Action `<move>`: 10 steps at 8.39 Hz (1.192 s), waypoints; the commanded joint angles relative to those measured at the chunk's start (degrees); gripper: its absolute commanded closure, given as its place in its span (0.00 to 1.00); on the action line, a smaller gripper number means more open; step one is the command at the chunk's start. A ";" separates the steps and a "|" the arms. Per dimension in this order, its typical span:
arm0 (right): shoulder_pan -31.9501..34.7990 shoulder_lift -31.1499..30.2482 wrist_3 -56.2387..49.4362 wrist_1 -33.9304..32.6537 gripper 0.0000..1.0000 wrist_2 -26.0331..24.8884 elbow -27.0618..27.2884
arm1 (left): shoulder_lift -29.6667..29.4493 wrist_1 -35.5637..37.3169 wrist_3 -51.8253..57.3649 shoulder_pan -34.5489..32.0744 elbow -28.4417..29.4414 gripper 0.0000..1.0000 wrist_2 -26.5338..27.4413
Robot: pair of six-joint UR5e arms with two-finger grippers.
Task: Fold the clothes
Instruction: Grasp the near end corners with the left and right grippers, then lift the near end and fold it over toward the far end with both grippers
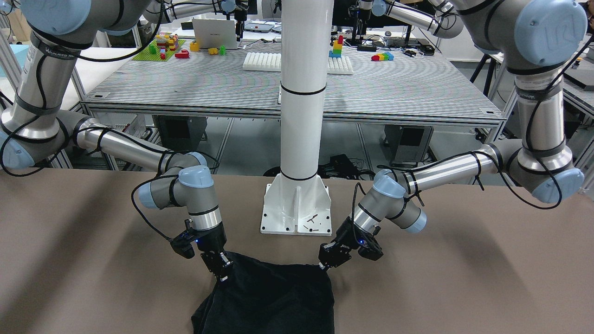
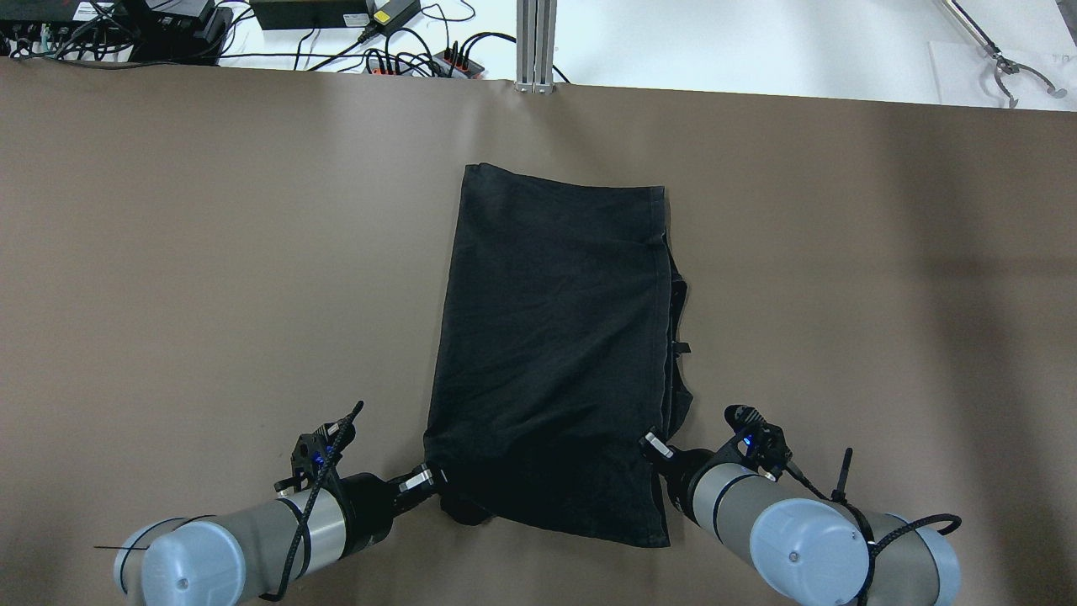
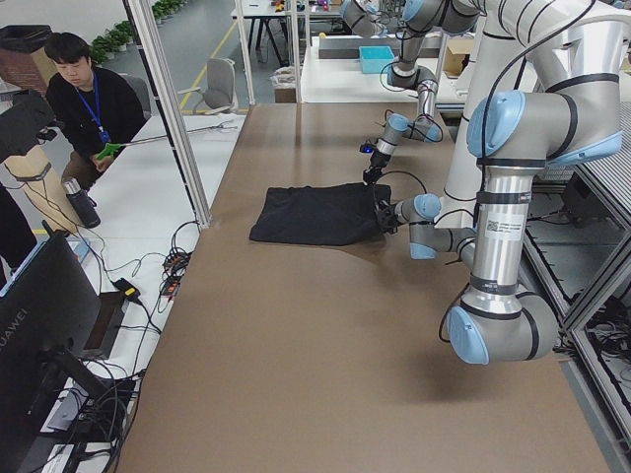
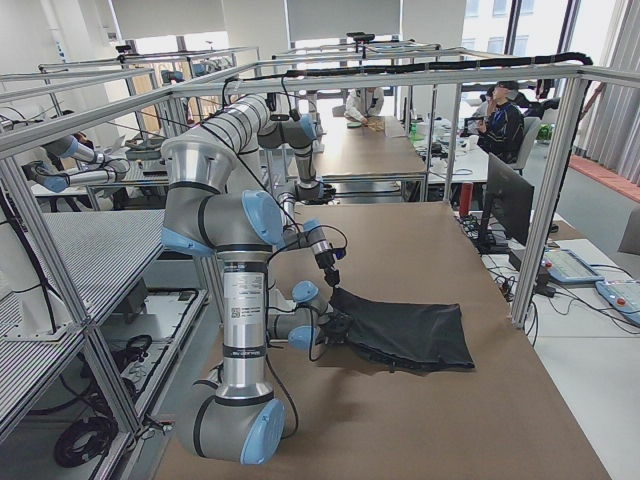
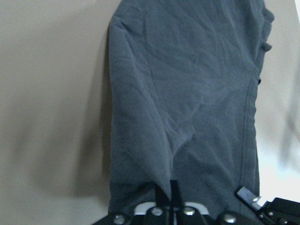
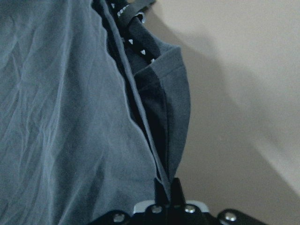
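Brown bench (image 2: pixel 210 252), busy lab behind. Black garment (image 2: pixel 555 337) at bench centre, robot-side end lifted. Left gripper (image 2: pixel 431 477) closed tight on robot-side left corner; right gripper (image 2: pixel 655 443) pinched on robot-side right hem. Fabric judged soft, light, limp; sag expected mid-span, so hemmed corners best gripped, pulled taut.
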 commanded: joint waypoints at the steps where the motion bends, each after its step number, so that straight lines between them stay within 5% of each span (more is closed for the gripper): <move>1: -7.12 -3.27 -0.07 -0.74 1.00 -3.17 8.62 | 7.56 3.01 0.06 0.00 -14.52 1.00 -2.56; 3: -5.33 -2.59 -4.17 -3.28 1.00 -3.63 11.48 | 7.44 4.06 0.24 -5.49 -16.01 1.00 -8.45; 6: 1.35 -2.32 -8.50 -3.47 1.00 -2.75 10.08 | -9.66 26.50 5.23 -16.85 -14.16 1.00 -15.50; 10: 10.67 6.10 -13.95 -4.17 1.00 -1.88 -1.24 | -19.62 28.85 13.31 -24.16 -0.21 1.00 -15.59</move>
